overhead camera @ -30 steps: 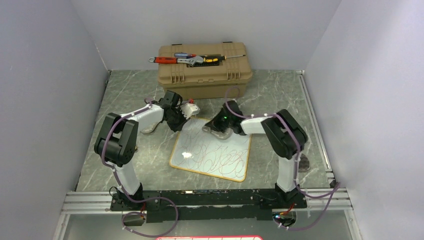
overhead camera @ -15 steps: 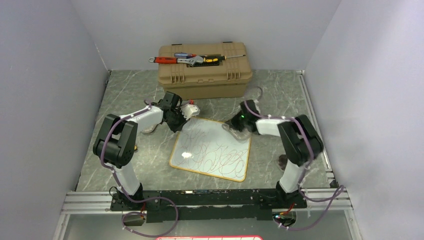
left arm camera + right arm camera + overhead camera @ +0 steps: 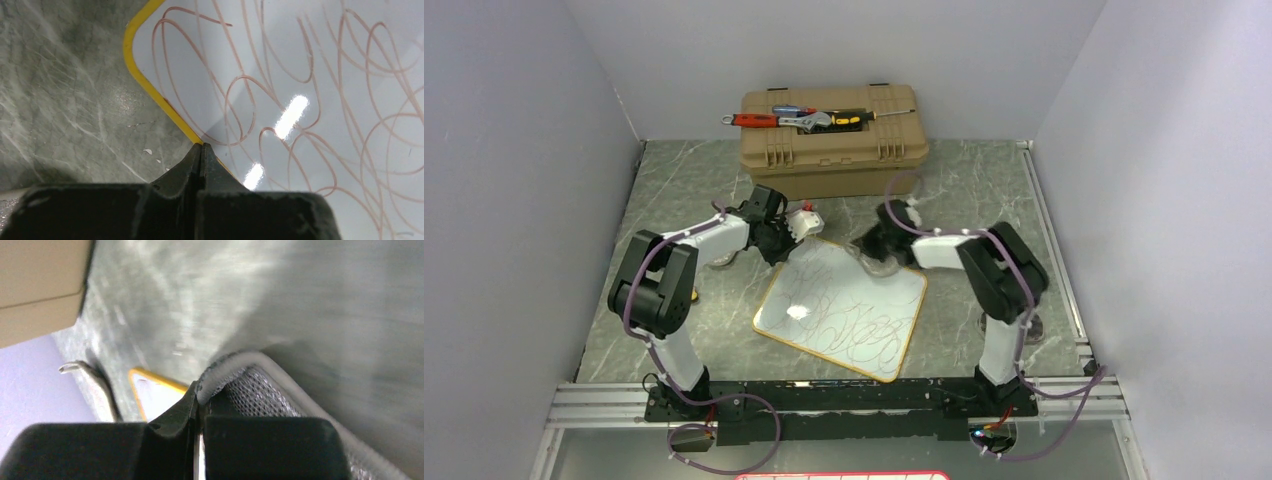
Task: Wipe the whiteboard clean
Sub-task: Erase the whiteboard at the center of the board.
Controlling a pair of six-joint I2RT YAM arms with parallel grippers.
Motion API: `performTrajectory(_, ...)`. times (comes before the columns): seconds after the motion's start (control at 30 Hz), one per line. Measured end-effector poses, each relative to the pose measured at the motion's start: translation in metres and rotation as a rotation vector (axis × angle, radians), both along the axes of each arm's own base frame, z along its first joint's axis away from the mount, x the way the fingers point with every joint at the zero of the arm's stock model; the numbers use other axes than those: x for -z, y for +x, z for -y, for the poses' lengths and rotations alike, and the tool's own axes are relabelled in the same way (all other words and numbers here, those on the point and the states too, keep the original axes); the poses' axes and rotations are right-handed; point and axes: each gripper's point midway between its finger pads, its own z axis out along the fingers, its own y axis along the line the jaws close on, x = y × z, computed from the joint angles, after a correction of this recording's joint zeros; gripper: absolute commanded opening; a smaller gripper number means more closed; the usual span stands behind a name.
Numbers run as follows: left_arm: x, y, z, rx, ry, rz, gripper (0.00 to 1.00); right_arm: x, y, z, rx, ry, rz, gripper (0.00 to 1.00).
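1. The whiteboard (image 3: 839,305) lies flat and askew on the marble table (image 3: 984,190) between the arms, covered in scribbles.
2. Left gripper (image 3: 201,150): fingers pressed together, holding nothing, tip at the board's yellow rim by its far left corner.
3. A tan toolbox (image 3: 829,150) stands behind the board.
4. Right gripper (image 3: 198,397): fingers clamped on a grey mesh cloth (image 3: 260,390) at the board's far edge.

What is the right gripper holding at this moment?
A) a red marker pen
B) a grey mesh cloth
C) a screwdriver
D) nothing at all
B: in the right wrist view, the right gripper is shut on the hemmed edge of a grey mesh cloth.
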Motion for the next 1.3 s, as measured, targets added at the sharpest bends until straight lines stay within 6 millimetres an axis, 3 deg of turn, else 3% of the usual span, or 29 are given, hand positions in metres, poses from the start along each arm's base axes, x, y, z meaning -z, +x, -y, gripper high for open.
performTrajectory(0.13, 0.0, 0.0, -0.001, 0.011, 0.002, 0.012, 0.03, 0.004, -0.034, 0.083, 0.121, -0.024, -0.04, 0.0)
performTrajectory(0.23, 0.0, 0.0, 0.0, 0.013, 0.002, 0.012, 0.03, 0.003, -0.044, 0.124, 0.19, -0.048, -0.041, 0.0)
performTrajectory(0.43, 0.0, 0.0, -0.001, 0.012, 0.003, 0.008, 0.03, -0.007, -0.061, 0.114, 0.11, -0.13, -0.002, 0.0)
performTrajectory(0.57, 0.0, 0.0, -0.001, 0.012, 0.003, 0.006, 0.03, -0.042, -0.08, 0.112, 0.045, -0.136, 0.05, 0.0)
performTrajectory(0.67, 0.0, -0.001, -0.001, 0.012, 0.003, 0.006, 0.03, -0.075, -0.088, 0.123, 0.031, -0.133, 0.11, 0.0)
performTrajectory(0.73, -0.001, -0.001, 0.0, 0.013, 0.002, 0.006, 0.03, -0.085, -0.097, 0.131, 0.014, -0.134, 0.125, 0.0)
performTrajectory(1.13, -0.001, -0.001, 0.0, 0.01, 0.001, 0.003, 0.03, -0.067, -0.176, 0.139, -0.17, -0.146, -0.071, 0.0)
performTrajectory(1.3, -0.001, -0.001, 0.0, 0.01, 0.001, 0.001, 0.03, -0.072, -0.183, 0.142, -0.201, -0.174, -0.099, 0.0)
